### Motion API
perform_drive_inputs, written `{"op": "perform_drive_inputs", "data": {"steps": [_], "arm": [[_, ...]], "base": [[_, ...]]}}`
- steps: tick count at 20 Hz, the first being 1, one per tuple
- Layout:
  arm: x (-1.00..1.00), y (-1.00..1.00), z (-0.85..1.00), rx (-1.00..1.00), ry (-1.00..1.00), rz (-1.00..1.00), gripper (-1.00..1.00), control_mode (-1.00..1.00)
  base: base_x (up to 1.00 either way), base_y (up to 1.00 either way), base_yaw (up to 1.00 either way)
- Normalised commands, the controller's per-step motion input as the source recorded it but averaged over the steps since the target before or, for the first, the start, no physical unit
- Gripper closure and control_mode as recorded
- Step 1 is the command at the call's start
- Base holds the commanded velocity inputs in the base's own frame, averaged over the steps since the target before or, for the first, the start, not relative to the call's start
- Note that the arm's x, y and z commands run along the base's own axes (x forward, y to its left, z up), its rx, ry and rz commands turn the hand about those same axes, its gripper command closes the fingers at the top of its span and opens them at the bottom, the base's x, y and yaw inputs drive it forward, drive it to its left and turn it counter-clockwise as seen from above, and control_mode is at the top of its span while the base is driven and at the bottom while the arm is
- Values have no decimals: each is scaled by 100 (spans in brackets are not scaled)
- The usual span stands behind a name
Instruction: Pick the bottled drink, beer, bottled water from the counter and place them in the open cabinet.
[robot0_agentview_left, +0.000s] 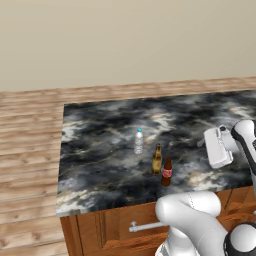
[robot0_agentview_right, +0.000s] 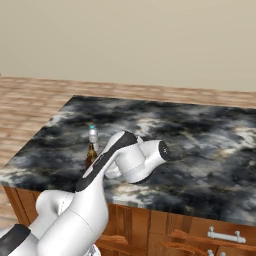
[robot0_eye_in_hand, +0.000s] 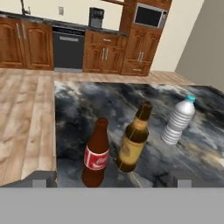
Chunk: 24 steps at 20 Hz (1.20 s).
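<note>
Hand view puts the gripper (robot0_eye_in_hand: 111, 179) wide apart and empty; bottled drink (robot0_eye_in_hand: 96, 154) and beer (robot0_eye_in_hand: 133, 140) stand nearer the counter's (robot0_agentview_left: 100, 150) front edge, bottled water about midway back; none moved yet.

You have three uprights clustered near the front-left part of the bench (robot0_agentview_left: 100, 150): the bottled drink (robot0_eye_in_hand: 96, 155) stands just beside the beer (robot0_eye_in_hand: 133, 142), with only a narrow gap between them, and the bottled water (robot0_eye_in_hand: 177, 122) stands a little farther off behind the beer. The tool (robot0_eye_in_hand: 111, 179), jaws spread wide, faces the drink and beer with bare slab in front of them. The rest of the bench lies bare, so you can pass freely around the cluster.
</note>
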Motion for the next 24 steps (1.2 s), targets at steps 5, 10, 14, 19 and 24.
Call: {"op": "perform_drive_inputs", "data": {"steps": [5, 10, 14, 19, 24], "arm": [[0, 0, -27, 7, 0, 3, -100, -100], [0, 0, -27, 8, 0, 3, -100, -100], [0, 0, -32, 6, 0, 4, -100, -100], [0, 0, -23, 4, 0, 4, -100, -100], [0, 6, -8, 4, 0, 2, -100, -100]], "base": [[0, 0, 0], [0, 0, 0], [0, 0, 0], [0, 0, 0], [0, 0, 0]]}}
